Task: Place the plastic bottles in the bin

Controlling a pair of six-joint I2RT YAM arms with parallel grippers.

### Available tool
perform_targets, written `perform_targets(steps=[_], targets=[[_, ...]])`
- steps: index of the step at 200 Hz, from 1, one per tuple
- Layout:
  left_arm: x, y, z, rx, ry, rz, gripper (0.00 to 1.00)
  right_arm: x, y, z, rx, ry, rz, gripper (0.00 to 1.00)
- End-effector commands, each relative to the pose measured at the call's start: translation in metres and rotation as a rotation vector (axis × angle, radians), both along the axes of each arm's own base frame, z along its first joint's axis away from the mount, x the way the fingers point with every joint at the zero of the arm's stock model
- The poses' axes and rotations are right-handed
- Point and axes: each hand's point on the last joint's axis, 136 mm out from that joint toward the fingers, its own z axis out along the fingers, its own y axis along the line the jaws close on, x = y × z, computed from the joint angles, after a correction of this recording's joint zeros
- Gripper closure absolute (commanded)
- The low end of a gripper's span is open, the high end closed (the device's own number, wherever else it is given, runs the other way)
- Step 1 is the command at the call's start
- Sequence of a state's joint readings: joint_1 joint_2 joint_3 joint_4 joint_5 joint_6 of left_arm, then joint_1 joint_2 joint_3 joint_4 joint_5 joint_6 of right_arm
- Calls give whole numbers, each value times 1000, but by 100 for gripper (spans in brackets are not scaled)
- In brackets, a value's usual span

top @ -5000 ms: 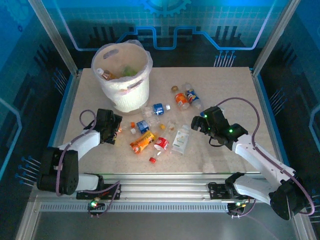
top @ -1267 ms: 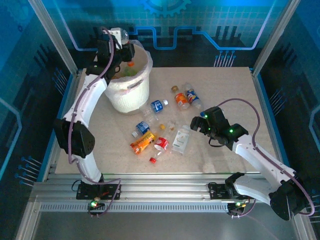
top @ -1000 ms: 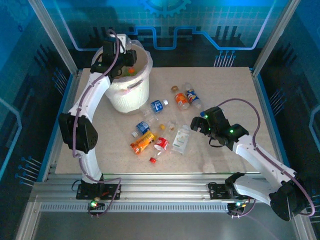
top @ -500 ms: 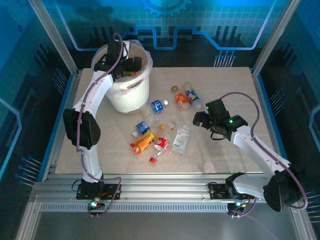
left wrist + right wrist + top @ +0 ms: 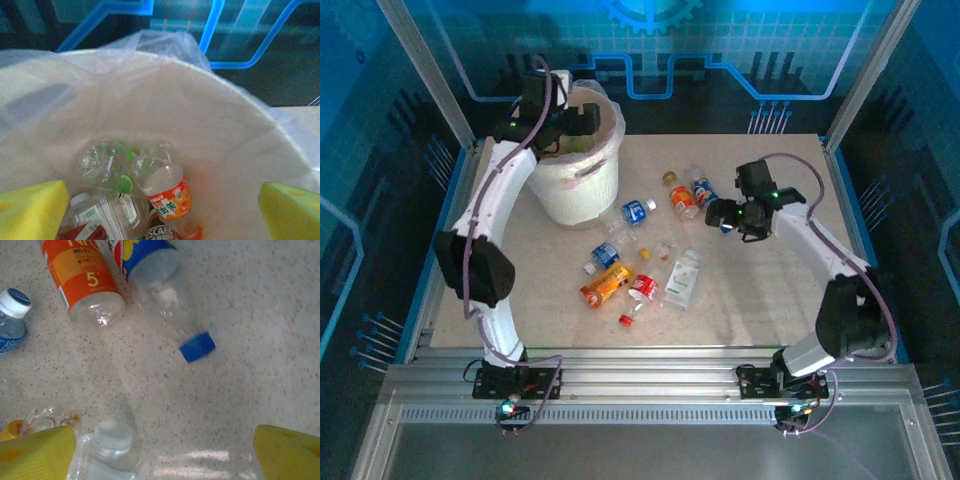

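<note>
The white bin (image 5: 582, 186) with its bag liner (image 5: 210, 130) stands at the far left of the table. My left gripper (image 5: 568, 118) hangs open over its mouth, with nothing between the yellow pads (image 5: 31, 210). Inside lie an orange-labelled bottle (image 5: 169, 196), a green-tinted one (image 5: 106, 167) and others. My right gripper (image 5: 724, 214) is open above the table, beside an orange bottle (image 5: 82, 282) and a blue-capped bottle (image 5: 159, 277). A clear bottle (image 5: 113, 441) lies below its left finger. More plastic bottles (image 5: 610, 284) are scattered mid-table.
A red-capped bottle lies near the table's front. A small blue-labelled bottle (image 5: 636, 212) sits close to the bin's foot. Metal frame posts (image 5: 438, 90) stand at the table's far corners. Bare table (image 5: 770, 290) lies at the right front.
My left arm rose from the table to the bin and its gripper opened above it. My right arm swung toward the orange and blue-capped bottles.
</note>
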State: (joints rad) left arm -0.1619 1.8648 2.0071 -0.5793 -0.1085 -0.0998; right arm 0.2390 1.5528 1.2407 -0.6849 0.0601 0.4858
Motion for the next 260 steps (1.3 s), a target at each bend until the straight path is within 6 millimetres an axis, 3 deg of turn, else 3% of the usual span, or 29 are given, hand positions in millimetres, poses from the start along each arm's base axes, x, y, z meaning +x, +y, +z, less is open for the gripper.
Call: perform_targets(steps=[1,60,91,121,164,260], targets=[[-38,5,44,-57,-69,27,1,14,1,-3,-31,49,87,12],[-123,15,51,-240,-128,81,1,71,-2,-26,-90,121,144,17],[-161,18,35,-362,-136,105,1,89,-5,-43,-128,175,174,17],[-185,22,17,-437,-124,138,1,102,-9,-56,-145,203,186,20],[-199,24,0,-471,-92,165,1,113,-8,-68,-125,211,219,22],[-195,21,-24,-515,-37,185,1,124,-3,-94,-100,232,258,24]])
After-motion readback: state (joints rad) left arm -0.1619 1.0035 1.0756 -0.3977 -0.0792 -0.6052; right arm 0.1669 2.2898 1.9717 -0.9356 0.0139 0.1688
